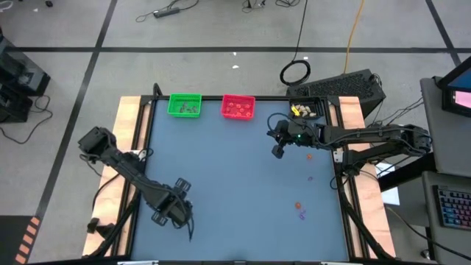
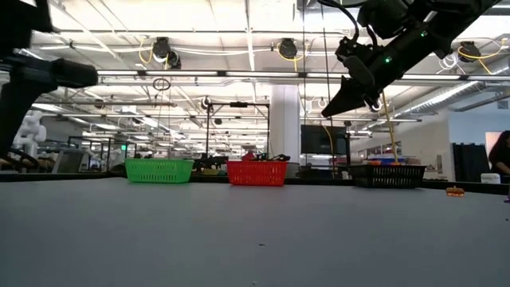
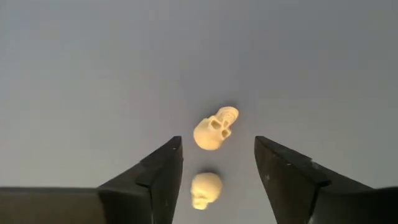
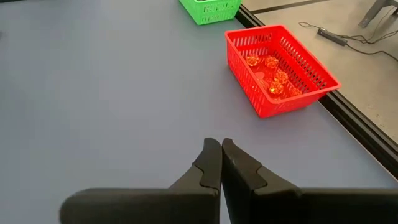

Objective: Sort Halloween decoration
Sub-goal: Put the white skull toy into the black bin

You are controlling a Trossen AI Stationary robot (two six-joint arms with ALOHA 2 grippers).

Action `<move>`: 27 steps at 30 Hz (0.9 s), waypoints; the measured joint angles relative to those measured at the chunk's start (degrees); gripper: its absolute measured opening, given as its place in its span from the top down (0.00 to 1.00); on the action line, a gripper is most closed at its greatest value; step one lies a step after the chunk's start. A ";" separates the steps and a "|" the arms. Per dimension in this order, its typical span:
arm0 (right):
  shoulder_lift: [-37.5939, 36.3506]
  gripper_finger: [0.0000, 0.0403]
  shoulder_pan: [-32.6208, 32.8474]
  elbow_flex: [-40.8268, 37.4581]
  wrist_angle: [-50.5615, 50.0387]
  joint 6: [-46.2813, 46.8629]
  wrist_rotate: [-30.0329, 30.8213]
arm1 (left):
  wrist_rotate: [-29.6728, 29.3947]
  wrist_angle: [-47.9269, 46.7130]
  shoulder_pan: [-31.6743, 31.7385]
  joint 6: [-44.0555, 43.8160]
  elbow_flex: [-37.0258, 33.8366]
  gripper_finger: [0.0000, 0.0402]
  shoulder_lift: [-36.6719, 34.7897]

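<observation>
Overhead, left gripper (image 1: 179, 208) low at near-left part of the blue table (image 1: 235, 184), right gripper (image 1: 278, 143) up near the far right, between red tray (image 1: 238, 107) and black tray (image 1: 307, 110); green tray (image 1: 184, 104) sits left of the red one; loose orange and purple trinkets (image 1: 300, 210) scattered on right side of table, well apart from both grippers

Low view: right gripper (image 2: 351, 88) hangs in air well above the table, tips together, nothing in them; green tray (image 2: 159, 170), red tray (image 2: 257, 172) and black tray (image 2: 388, 174) in a row along far edge; one orange trinket (image 2: 455, 191) on table at right

Left wrist: fingers (image 3: 163, 171) spread wide, holding nothing; two cream skulls (image 3: 214, 129) lie on the table between them, touching neither finger

Right wrist: fingers (image 4: 210, 163) pressed shut, empty; red tray (image 4: 280, 68) ahead with orange trinkets (image 4: 273, 73) inside, green tray (image 4: 210, 9) farther off
</observation>
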 joint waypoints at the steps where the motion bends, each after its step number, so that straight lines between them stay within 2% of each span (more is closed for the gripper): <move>1: 0.00 1.00 0.00 0.00 0.00 0.00 0.00 | -0.73 0.06 -0.37 1.87 0.00 0.49 0.00; 8: 0.00 1.00 0.00 0.00 -0.02 -0.13 0.00 | -4.65 1.60 -2.46 12.08 -0.02 0.48 0.00; 13: 0.00 1.00 0.00 0.00 -0.02 -0.22 -0.02 | -4.71 1.25 -3.00 12.47 -0.04 0.48 1.56; 22: -0.02 1.00 0.00 0.01 -0.02 -0.24 -0.14 | -6.75 0.53 -4.25 14.71 -0.11 0.49 8.92; 27: -0.02 1.00 0.00 0.00 0.01 -0.24 -0.15 | -5.98 0.43 -4.25 11.14 -0.04 0.57 9.49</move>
